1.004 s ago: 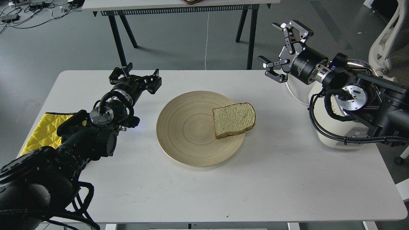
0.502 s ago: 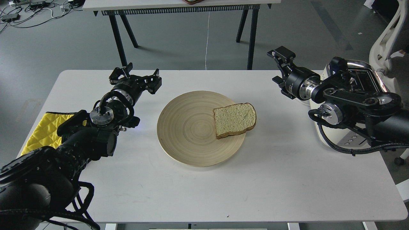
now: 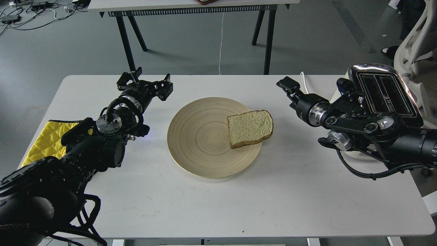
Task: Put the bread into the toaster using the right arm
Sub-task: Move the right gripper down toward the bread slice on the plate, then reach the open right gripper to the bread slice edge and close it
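One slice of bread lies flat on the right side of a round wooden plate in the middle of the white table. The cream toaster with a chrome top and two empty slots stands at the table's right edge, partly hidden by my right arm. My right gripper hovers low over the table, right of and behind the bread and apart from it. It is seen edge-on, so its fingers cannot be told apart. My left gripper is open and empty, left of the plate.
A yellow quilted cloth lies at the table's left edge under my left arm. The toaster's white cable runs off the back edge. A second table stands behind, and a white chair at the far right.
My right arm has swung down and left from above the toaster, bringing the gripper low toward the bread and uncovering the toaster's slots. The bread and left arm have not moved.
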Robot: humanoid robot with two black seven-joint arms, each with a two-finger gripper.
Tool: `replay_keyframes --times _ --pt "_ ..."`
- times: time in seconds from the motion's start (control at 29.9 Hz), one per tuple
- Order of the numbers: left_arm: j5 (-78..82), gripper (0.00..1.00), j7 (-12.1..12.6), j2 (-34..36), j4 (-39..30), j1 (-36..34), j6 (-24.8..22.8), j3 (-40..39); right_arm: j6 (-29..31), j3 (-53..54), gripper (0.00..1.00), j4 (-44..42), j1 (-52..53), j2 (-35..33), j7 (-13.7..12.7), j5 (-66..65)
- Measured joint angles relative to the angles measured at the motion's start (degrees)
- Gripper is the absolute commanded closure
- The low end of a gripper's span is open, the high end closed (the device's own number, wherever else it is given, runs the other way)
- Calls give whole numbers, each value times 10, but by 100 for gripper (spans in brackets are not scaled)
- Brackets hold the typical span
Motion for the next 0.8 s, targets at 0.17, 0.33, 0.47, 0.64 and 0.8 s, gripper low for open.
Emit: replay_keyframes --times 0.17,0.33,0.47,0.64,0.8 --pt "0 0 0 0 0 0 0 0 -23 -18 8 0 -6 20 -17 -6" --pt "0 0 0 0 0 0 0 0 -26 -21 11 2 -9 24 -24 -8" --pt "0 0 0 0 0 0 0 0 -24 -23 14 8 -10 24 -33 -9" --pt "0 0 0 0 0 0 0 0 -21 -23 15 13 -12 24 -34 -20" --pt "0 0 0 0 0 0 0 0 -20 -23 15 17 -13 27 -34 -25"
